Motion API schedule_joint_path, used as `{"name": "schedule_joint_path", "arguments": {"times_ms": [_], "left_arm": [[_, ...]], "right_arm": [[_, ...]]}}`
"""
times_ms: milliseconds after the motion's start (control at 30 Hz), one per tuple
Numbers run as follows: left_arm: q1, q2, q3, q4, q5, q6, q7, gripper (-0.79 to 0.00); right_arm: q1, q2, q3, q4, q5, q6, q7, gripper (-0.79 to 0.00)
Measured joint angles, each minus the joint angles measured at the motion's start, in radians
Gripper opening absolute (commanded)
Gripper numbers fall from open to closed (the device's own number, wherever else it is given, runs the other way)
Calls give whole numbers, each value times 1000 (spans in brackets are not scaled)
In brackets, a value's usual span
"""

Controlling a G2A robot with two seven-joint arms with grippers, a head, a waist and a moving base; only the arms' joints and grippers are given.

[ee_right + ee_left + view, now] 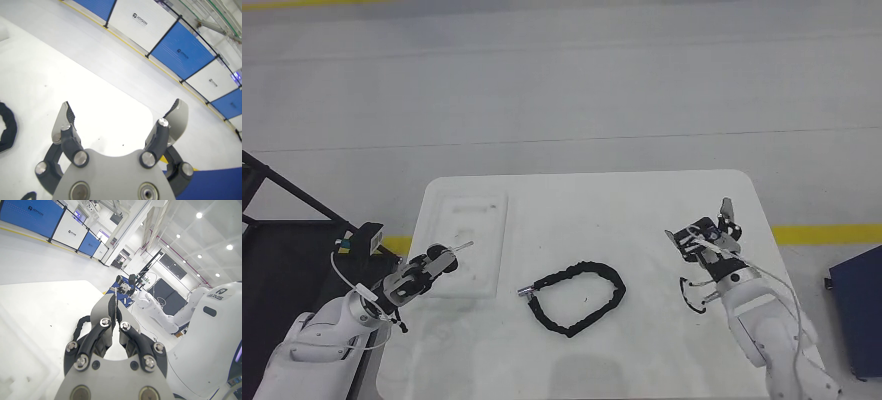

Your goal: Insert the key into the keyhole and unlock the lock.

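A black fabric-covered cable lock (577, 297) lies coiled in a loop at the table's middle, its metal end (525, 293) pointing toward the left arm. My left gripper (442, 259) hovers over the table's left part, shut on the key (464, 245), whose thin blade sticks out past the fingertips. From the left wrist, the key (115, 293) shows edge-on between the pads of the left gripper (113, 306), with a piece of the lock (79, 326) behind. My right gripper (707, 235) stands open and holds nothing near the right edge; the right gripper (122, 106) has the lock (7, 128) off to one side.
A white moulded tray (470, 225) lies on the white table (642, 210) under and beyond the left gripper. A short black strap (688, 296) hangs from the right wrist. A black cart (282, 240) stands off the left edge.
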Motion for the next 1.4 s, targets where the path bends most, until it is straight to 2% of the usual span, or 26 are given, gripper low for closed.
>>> {"name": "schedule_joint_path", "arguments": {"times_ms": [133,267,467,1100,1200,1233,1333,1400], "left_arm": [[0,0,0,0,0,0,0,-785],[0,0,0,0,0,0,0,-785],[0,0,0,0,0,0,0,-785],[0,0,0,0,0,0,0,-785],[0,0,0,0,0,0,0,-785],[0,0,0,0,0,0,0,-785],[0,0,0,0,0,0,0,-785],[0,0,0,0,0,0,0,-785]], "right_arm": [[59,-2,-112,1,-112,-127,43,0],[111,-11,-214,41,-186,-174,66,0],[173,-26,-324,106,-201,-241,53,0],[179,-27,-328,118,-182,-260,31,0],[224,-21,-285,135,-17,-438,-37,0],[261,-17,-270,147,57,-556,-34,0],[365,-17,-282,193,200,-792,30,0],[428,-19,-331,223,280,-838,77,0]]}}
